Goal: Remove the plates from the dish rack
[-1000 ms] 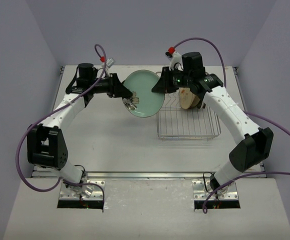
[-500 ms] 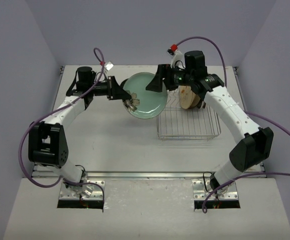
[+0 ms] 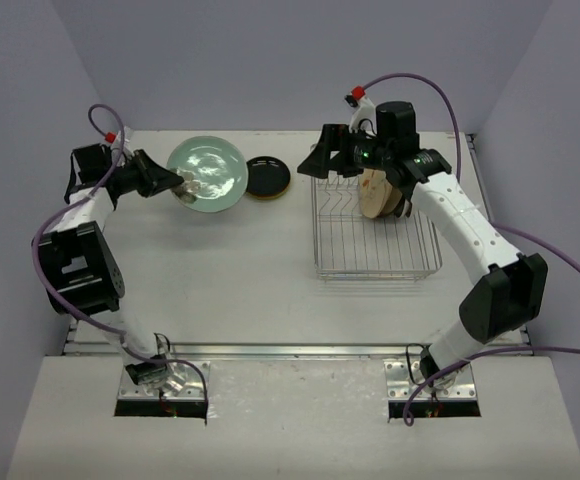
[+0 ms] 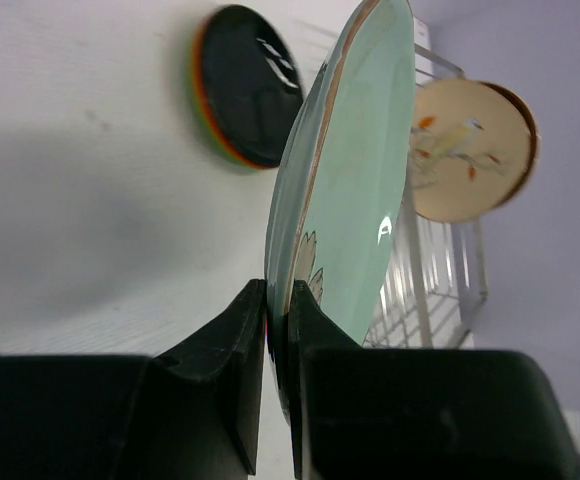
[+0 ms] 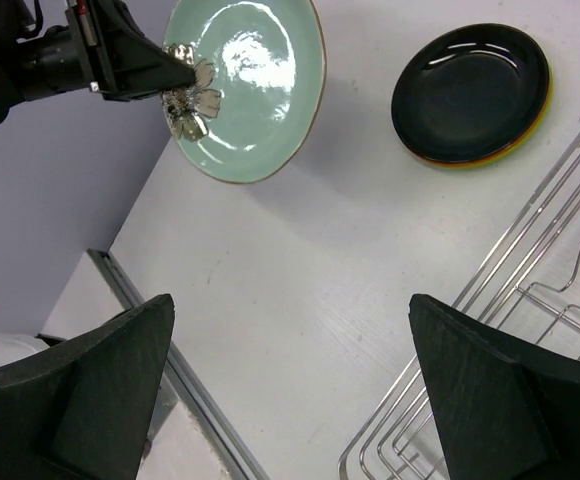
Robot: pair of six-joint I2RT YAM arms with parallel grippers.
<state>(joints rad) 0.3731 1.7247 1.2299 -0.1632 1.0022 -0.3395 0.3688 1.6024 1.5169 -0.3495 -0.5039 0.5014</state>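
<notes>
My left gripper is shut on the rim of a pale teal plate, which it holds above the table's far left. A black plate lies on the table on top of orange and lime plates. The silver wire dish rack holds a cream plate upright. Over the rack's far left corner my right gripper stands open with nothing between its fingers.
Grey walls close in the white table on three sides. A metal rail runs along its near edge. Purple cables loop from both arms.
My right gripper has opened and let go of the teal plate. The left arm has swung left with the plate, away from the rack, uncovering the black plate.
</notes>
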